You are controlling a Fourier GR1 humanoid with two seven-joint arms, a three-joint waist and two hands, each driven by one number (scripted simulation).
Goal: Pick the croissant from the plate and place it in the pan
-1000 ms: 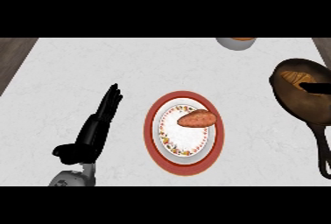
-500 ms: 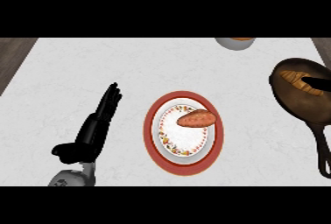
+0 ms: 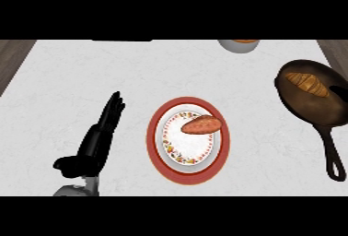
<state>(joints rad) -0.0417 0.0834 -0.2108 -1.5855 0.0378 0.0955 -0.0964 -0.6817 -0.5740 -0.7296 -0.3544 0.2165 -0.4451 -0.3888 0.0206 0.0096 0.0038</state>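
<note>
A golden croissant (image 3: pixel 307 83) lies inside the dark cast-iron pan (image 3: pixel 319 110) at the right of the counter. The red-rimmed patterned plate (image 3: pixel 155 138) sits in the middle and bears a reddish-brown oval piece of food (image 3: pixel 202 124) near its upper right edge. My left hand (image 3: pixel 95 143) rests open on the counter left of the plate, fingers straight and pointing away, apart from the plate. My right hand shows only in part, at the right edge over the pan.
The pan's long handle (image 3: pixel 333 154) points toward the lower right edge. A white bowl (image 3: pixel 238 44) with something orange in it peeks in at the top edge. Dark wood borders the counter at the upper left and upper right corners.
The croissant has shifted slightly within the pan and now lies further up and left in it. The left hand, plate and oval food have stayed put.
</note>
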